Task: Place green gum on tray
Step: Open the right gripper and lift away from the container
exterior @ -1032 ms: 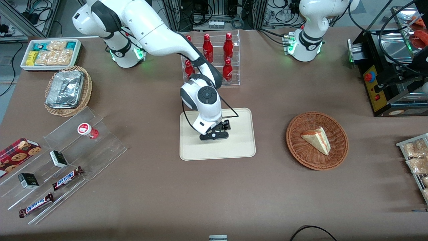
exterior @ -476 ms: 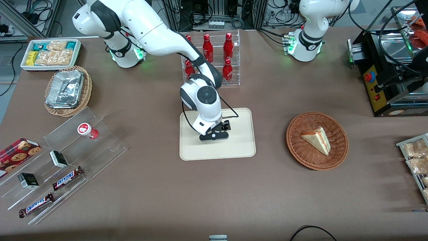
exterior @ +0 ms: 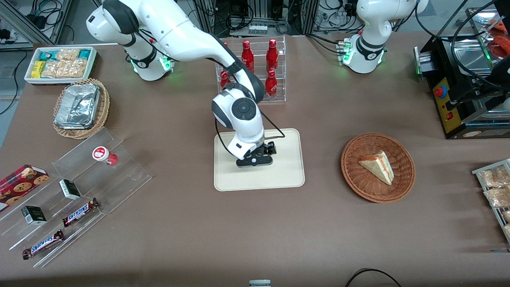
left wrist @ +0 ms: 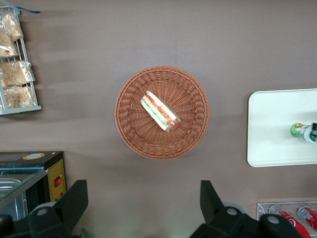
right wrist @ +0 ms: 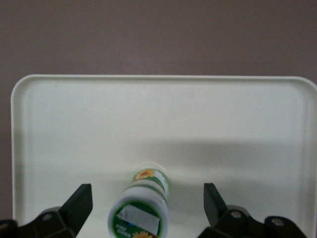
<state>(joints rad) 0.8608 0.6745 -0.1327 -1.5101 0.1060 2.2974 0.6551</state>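
Observation:
The green gum (right wrist: pixel 141 210) stands upright on the cream tray (right wrist: pixel 49 124), a white bottle with a green band and a green-and-yellow mark on its lid. My right gripper (right wrist: pixel 147 199) hangs straight above it, open. Its black fingers (right wrist: pixel 79 203) stand wide apart on either side of the bottle and do not touch it. In the front view the gripper (exterior: pixel 255 160) is over the middle of the tray (exterior: pixel 287 175) and hides the gum. The left wrist view shows the gum (left wrist: pixel 298 130) on the tray (left wrist: pixel 277 114).
A clear rack of red cola bottles (exterior: pixel 259 67) stands just farther from the front camera than the tray. A wicker basket with a sandwich (exterior: pixel 377 167) lies toward the parked arm's end. A red-lidded bottle (exterior: pixel 104 155) sits on a clear stand toward the working arm's end.
The right arm's wrist has risen a little over the tray. The tray and the other objects have not moved.

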